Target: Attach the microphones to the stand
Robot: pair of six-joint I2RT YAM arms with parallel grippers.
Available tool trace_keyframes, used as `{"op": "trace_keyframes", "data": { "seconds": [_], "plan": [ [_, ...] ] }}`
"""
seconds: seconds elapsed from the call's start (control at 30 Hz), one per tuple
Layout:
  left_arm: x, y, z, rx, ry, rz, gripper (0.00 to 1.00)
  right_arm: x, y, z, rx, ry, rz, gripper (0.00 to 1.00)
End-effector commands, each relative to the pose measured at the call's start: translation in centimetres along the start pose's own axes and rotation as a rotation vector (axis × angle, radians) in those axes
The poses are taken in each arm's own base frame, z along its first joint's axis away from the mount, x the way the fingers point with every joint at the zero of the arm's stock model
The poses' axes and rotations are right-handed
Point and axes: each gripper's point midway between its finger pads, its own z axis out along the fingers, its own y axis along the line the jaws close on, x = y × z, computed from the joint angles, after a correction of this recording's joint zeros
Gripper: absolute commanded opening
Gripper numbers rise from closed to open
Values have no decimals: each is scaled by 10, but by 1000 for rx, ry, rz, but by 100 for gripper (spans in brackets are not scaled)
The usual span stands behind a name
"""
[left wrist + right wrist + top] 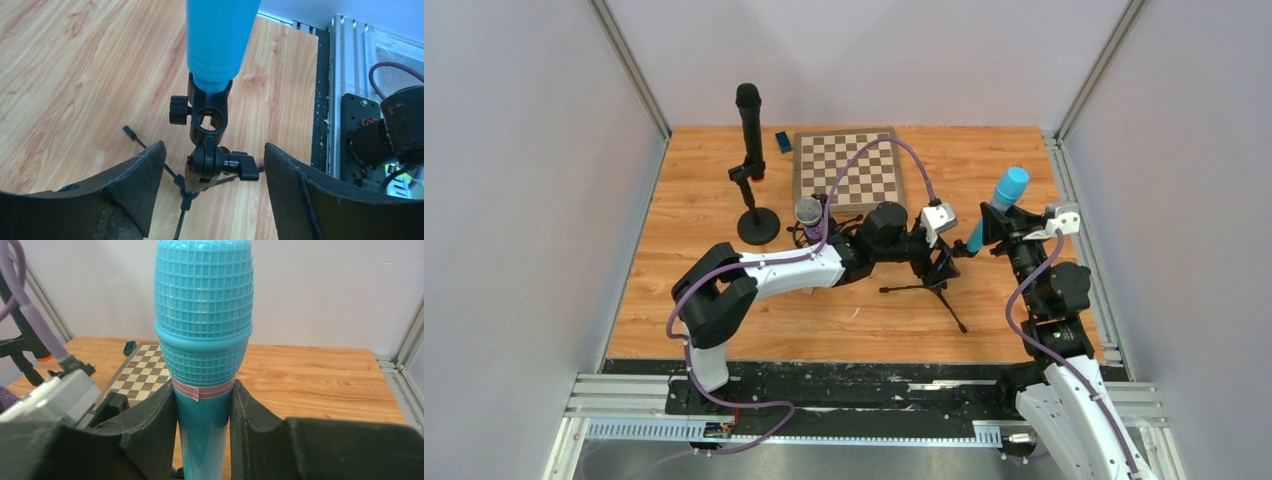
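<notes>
Clamping light blue microphone (202, 340) in right gripper (202, 390) above the stand (206, 162); straddling it with left gripper (214, 146) spread; risking tipping it by closing off-centre

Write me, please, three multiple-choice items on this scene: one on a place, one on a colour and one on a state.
1. Where is the black microphone? A. Lying on a shelf. B. Upright in the round-based stand. C. Inside a box.
2. The right tool holds something of which colour? A. Purple. B. Black. C. Light blue.
3. How is the left tool? A. Open, either side of the tripod's clip. B. Shut on the clip. C. Shut on a cable.
Answers: 1 B, it stands clipped in that stand; 2 C, it grips the light blue microphone; 3 A, gaps show on both sides of the clip.
</notes>
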Motion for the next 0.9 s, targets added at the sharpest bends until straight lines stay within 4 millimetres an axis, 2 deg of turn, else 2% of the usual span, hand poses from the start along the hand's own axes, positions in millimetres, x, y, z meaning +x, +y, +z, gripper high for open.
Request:
{"op": "trace_keyframes", "data": {
  "seconds": [0.0,0.1,0.17,0.2,0.23,0.4,0.47,0.5,0.57,0.63,0.8,0.87],
  "plan": [
    [-26,-4,16,3,-118,77,79,41,1,-8,-15,133,8,0],
    [-23,-2,18,-27,-116,107,75,43,1,-9,-17,138,7,0],
    [-24,-3,18,-21,-123,109,64,46,1,-10,-19,141,9,0],
    [-24,-4,18,-16,-126,106,56,46,1,-10,-19,142,10,0],
    [-26,-6,19,-7,-134,107,53,46,2,-11,-21,140,13,0],
    [-34,-9,16,0,-168,92,54,50,2,-14,-24,138,13,0],
    [-35,-10,15,-2,-178,86,52,52,1,-15,-24,143,13,0],
    [-36,-10,15,-1,-182,84,48,54,2,-15,-26,145,14,0],
    [-37,-11,15,2,-183,83,25,56,2,-16,-27,151,17,0],
    [-36,-11,15,2,-182,80,14,58,2,-17,-31,157,19,0],
    [-33,-9,14,-5,-168,80,11,62,4,-18,-42,167,24,0],
    [-32,-9,14,-7,-164,81,5,65,5,-20,-47,176,30,0]
  ]
}}
